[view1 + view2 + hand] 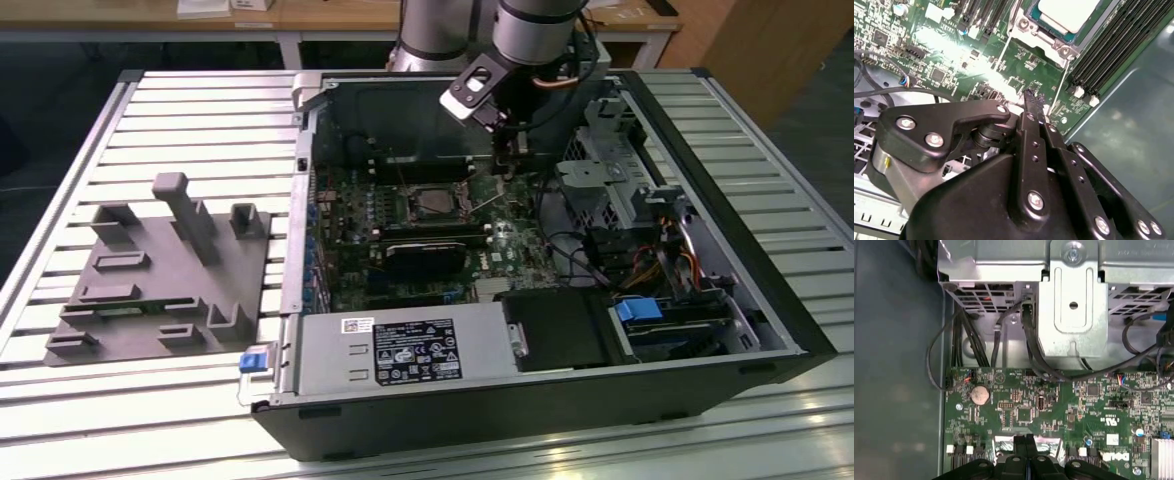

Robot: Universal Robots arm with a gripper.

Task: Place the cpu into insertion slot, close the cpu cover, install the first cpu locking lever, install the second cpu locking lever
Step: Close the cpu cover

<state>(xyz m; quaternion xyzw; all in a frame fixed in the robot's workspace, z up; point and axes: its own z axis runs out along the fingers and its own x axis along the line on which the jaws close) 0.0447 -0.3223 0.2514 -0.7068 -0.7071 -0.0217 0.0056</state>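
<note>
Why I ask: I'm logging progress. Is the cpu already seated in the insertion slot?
Yes, in the second wrist view the cpu lies flat, pale metal top up, inside the silver rim of the insertion slot.

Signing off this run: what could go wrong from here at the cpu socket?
1. The gripper has its tips low over the board beside the cover; a slip could scrape small parts there.
2. A lever stands raised next to the gripper; if it slips off, the cover may be left unlocked over the cpu.
3. Loose cables hang near the arm and might snag.
</note>
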